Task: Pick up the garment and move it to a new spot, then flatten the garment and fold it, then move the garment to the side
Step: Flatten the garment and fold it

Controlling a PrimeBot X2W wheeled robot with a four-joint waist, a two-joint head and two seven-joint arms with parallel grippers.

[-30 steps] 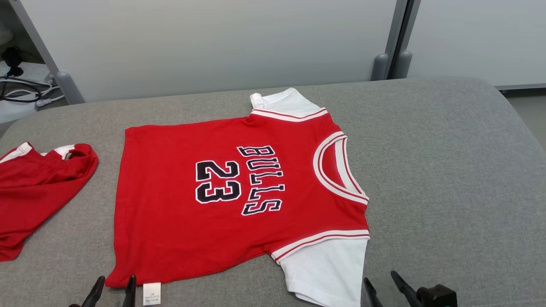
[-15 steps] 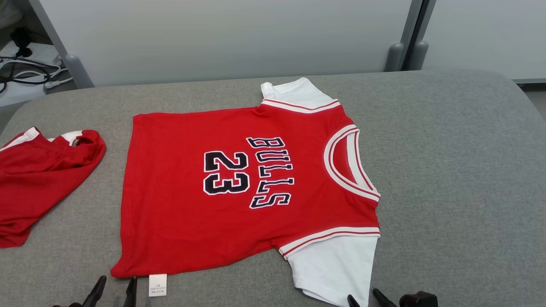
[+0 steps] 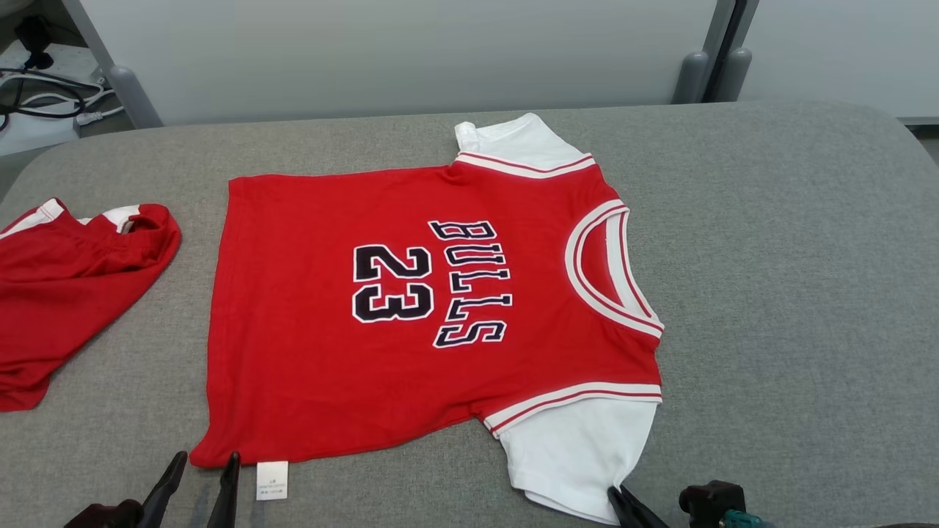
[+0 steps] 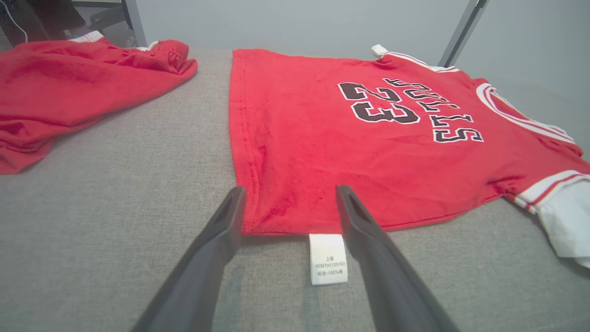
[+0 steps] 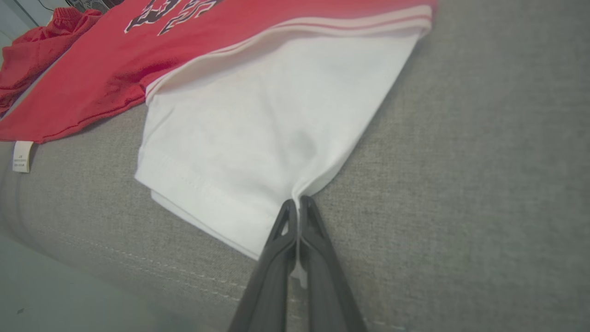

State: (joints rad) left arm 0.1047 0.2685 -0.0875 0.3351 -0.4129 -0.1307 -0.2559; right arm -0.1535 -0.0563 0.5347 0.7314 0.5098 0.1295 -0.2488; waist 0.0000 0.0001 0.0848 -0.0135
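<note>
The garment (image 3: 411, 308) is a red jersey with white sleeves, marked BULLS 23, lying flat on the grey padded table (image 3: 770, 293), neck to the right. My right gripper (image 5: 297, 203) is shut on the near corner of its white sleeve (image 5: 258, 129), and it shows in the head view (image 3: 615, 493) at the sleeve's lower right corner. My left gripper (image 4: 288, 193) stands open at the jersey's (image 4: 359, 138) near hem corner, a finger on either side of it beside the white label (image 4: 327, 258). In the head view the left gripper (image 3: 205, 463) sits at the bottom left.
A second red garment (image 3: 66, 286) lies bunched at the table's left edge. A pale wall panel with grey posts (image 3: 693, 73) stands behind the table. Cables (image 3: 37, 81) lie on the floor at the far left. Bare grey padding (image 3: 792, 242) spreads to the right of the jersey.
My right gripper has shut on the white sleeve's corner. The head camera has tilted, so the whole scene shifted up and right in the picture. The left gripper stays open.
</note>
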